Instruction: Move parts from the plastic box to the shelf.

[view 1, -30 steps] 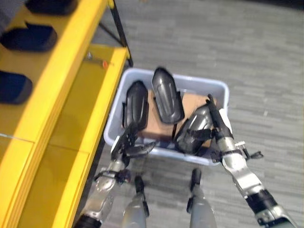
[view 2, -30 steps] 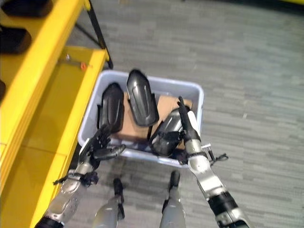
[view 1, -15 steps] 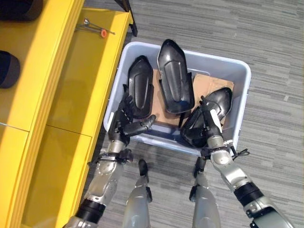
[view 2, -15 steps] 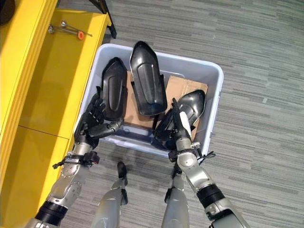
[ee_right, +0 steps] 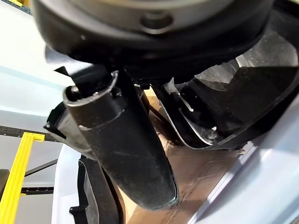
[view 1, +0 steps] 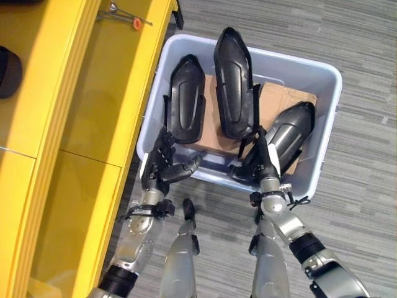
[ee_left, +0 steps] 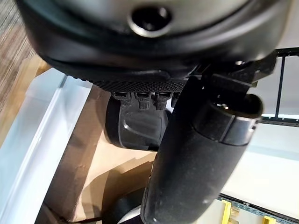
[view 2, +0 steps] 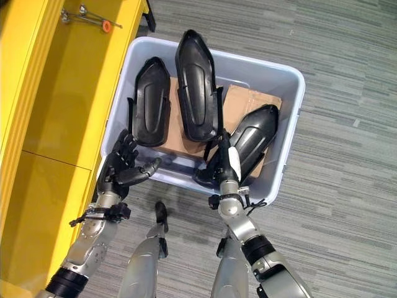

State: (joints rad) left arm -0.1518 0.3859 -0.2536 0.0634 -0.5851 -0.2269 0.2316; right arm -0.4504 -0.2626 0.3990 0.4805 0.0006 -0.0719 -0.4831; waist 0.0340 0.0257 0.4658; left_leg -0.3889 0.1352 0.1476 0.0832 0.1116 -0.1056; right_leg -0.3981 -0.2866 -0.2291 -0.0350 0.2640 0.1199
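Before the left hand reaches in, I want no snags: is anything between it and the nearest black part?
No, the fingers are already past the plastic box's near wall. The left hand, fingers spread, sits at that rim, with the leftmost black part just beyond on the cardboard. Nothing intervenes.

Silver-grey arms with black bands end in each dark robot hand (view 1: 162, 166), the right hand's back seemingly white-covered.
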